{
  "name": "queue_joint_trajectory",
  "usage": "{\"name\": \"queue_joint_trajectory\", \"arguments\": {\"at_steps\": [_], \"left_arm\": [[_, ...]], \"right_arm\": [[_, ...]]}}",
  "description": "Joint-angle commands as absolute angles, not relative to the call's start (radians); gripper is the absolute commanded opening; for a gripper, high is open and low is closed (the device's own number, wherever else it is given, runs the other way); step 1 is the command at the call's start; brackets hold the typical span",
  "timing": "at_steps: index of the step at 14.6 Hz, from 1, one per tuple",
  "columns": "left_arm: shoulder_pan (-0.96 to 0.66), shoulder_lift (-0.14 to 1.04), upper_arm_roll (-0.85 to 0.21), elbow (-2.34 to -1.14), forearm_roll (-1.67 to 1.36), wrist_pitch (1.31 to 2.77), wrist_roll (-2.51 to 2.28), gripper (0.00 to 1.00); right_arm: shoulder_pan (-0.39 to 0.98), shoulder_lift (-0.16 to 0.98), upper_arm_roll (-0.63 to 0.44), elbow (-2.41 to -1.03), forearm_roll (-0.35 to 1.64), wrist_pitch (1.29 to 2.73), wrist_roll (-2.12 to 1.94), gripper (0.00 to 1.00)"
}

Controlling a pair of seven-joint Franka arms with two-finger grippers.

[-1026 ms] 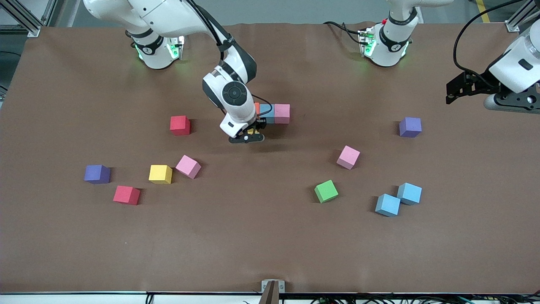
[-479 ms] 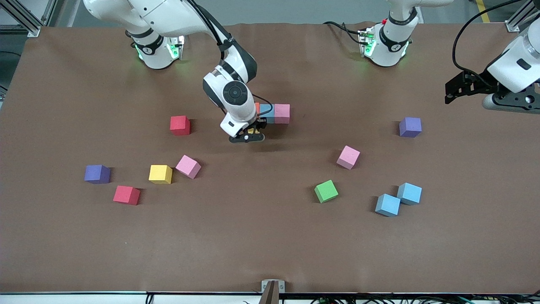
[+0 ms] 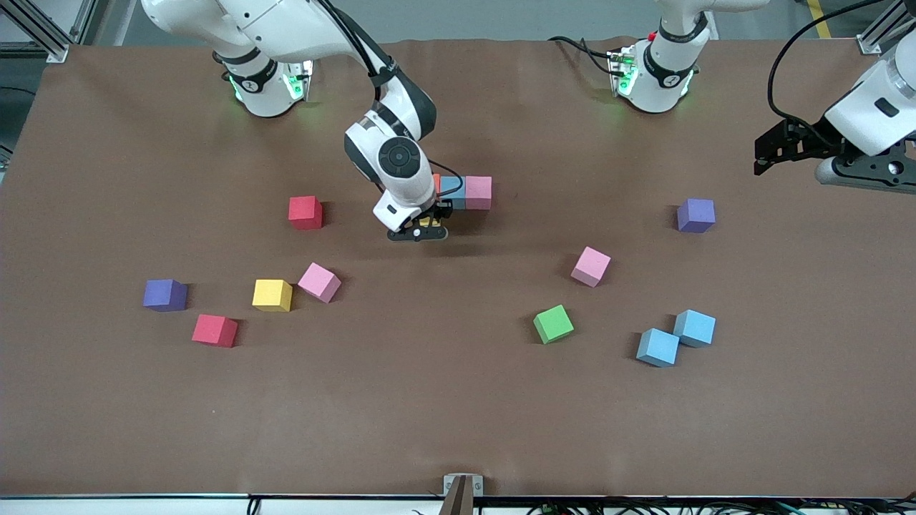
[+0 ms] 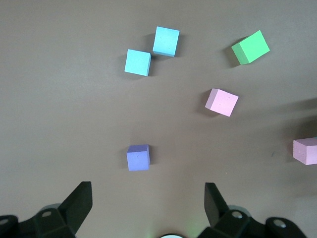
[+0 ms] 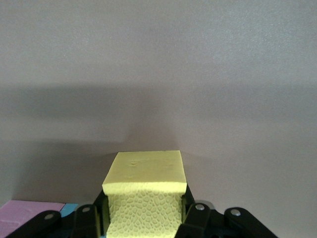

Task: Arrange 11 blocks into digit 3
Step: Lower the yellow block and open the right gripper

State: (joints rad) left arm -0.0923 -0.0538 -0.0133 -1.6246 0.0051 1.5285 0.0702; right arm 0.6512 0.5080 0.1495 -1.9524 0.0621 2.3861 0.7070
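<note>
Brown cloth covers the table (image 3: 458, 415), and I'll take the green cube (image 3: 553, 323) as my marker. Slightly nearer the front camera than it, toward the left arm's end, two light blue cubes (image 3: 675, 337) sit touching at a corner. Well off toward the right arm's end lie a red cube (image 3: 215, 330), a purple cube (image 3: 164, 295), a yellow cube (image 3: 272, 295) and a tilted pink cube (image 3: 319, 282), the last two just beside each other. Farther from the camera than the green cube, and near it, rests another pink cube (image 3: 591, 266). Farther still, toward the left arm's end, stands a second purple cube (image 3: 695, 215); toward the right arm's end, a second red cube (image 3: 305, 212).

Farther again from the green cube is the start of the digit: a short row (image 3: 464, 192) of touching cubes, pink, light blue, and a sliver of orange mostly hidden by the right arm. The right gripper (image 3: 422, 227) is low, just beside that row on its camera side, fingers clenched on a second yellow cube (image 5: 144, 198); I cannot tell whether the cube touches the cloth.

The left gripper (image 3: 773, 150) waits, fingers spread wide and holding nothing, up over the left arm's end of the table, past the second purple cube.
</note>
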Motion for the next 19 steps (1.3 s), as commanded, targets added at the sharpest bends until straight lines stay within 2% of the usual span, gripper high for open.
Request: {"name": "queue_joint_trajectory", "arguments": {"at_steps": [1, 19], "left_arm": [[-0.095, -0.075, -0.009, -1.634, -0.018, 1.536, 0.091, 1.00], [-0.097, -0.074, -0.012, -1.634, -0.031, 1.536, 0.092, 1.00]], "right_arm": [[0.669, 0.506, 0.141, -1.977, 0.081, 2.387, 0.723, 0.46], [0.666, 0.506, 0.137, -1.980, 0.071, 2.372, 0.719, 0.47]]}}
